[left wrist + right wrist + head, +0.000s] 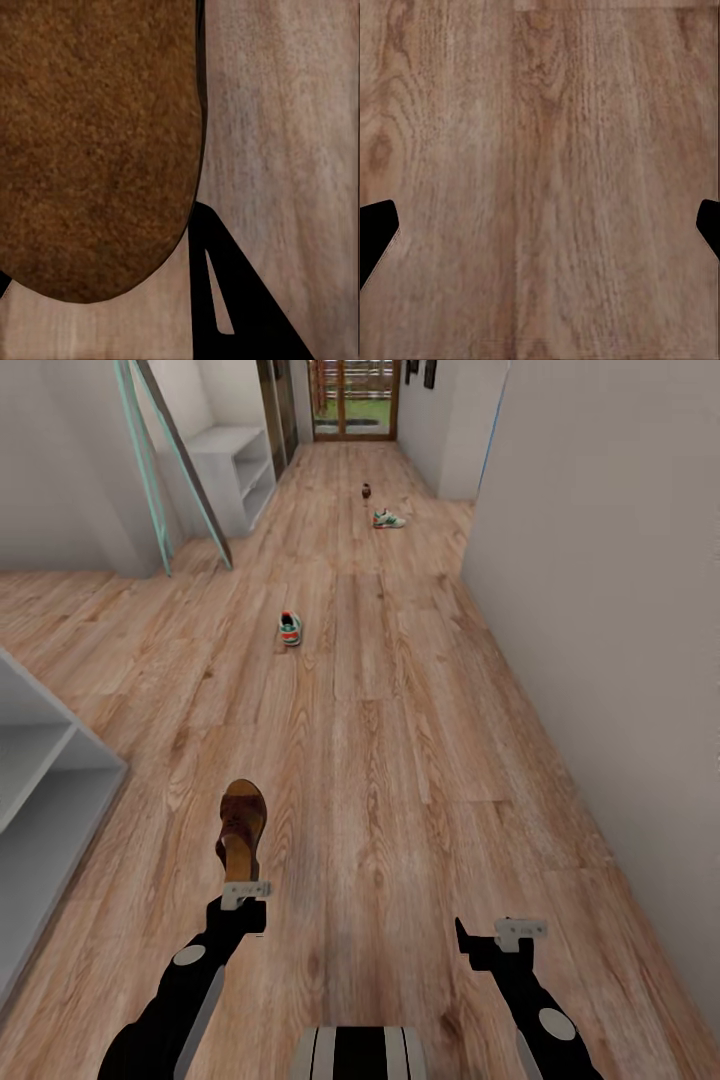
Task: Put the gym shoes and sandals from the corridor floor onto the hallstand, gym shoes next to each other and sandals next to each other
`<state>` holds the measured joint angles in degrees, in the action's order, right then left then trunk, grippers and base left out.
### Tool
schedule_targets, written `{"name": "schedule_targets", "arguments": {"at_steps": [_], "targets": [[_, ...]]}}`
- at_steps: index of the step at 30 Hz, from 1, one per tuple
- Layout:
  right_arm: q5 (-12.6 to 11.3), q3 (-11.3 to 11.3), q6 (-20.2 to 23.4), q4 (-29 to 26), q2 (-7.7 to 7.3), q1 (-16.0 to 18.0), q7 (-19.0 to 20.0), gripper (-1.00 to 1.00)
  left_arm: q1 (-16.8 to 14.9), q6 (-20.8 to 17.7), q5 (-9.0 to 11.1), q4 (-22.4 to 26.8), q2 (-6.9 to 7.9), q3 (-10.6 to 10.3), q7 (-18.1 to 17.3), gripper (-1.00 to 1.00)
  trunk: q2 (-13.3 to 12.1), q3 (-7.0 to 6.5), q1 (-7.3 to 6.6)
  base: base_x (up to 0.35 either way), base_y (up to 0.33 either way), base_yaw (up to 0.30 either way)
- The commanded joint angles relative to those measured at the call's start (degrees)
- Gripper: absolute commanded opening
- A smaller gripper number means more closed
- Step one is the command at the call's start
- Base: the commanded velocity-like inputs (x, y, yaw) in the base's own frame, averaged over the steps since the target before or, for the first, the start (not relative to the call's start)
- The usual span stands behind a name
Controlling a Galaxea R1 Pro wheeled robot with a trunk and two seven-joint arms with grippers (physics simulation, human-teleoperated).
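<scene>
The left hand (245,888) grips a sandal (241,827); the right hand (520,932) hangs spread, empty. Next, carry it to the rack.

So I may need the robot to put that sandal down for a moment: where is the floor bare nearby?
Bare planks lie ahead of the right gripper, running to the right wall, and between the held sandal and the nearer gym shoe. The left is tighter: a white shelf unit borders the sandal's side.
</scene>
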<state>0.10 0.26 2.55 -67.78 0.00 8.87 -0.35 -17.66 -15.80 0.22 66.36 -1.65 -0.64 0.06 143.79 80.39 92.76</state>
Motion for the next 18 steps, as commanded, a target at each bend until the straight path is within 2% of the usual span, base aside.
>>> {"name": "schedule_targets", "arguments": {"at_steps": [1,15,18], "targets": [[0.0,0.0,0.3,-0.1,0.00,0.0,0.0,1.00,0.0,-0.3,0.0,0.1,-0.01,0.0,0.0,-1.00,0.0,-0.29,-0.03,0.000,0.000,0.000],[-0.3,0.0,0.3,-0.1,0.00,0.0,0.0,1.00,0.0,-0.3,0.0,0.1,-0.11,-0.3,0.0,-1.00,-0.2,-4.71,-0.39,0.000,0.000,0.000],[-0.3,0.0,0.3,-0.1,0.00,0.0,0.0,1.00,0.0,-0.3,0.0,0.1,-0.11,-0.3,0.0,-1.00,-0.2,-5.00,-0.39,0.000,0.000,0.000]]}}
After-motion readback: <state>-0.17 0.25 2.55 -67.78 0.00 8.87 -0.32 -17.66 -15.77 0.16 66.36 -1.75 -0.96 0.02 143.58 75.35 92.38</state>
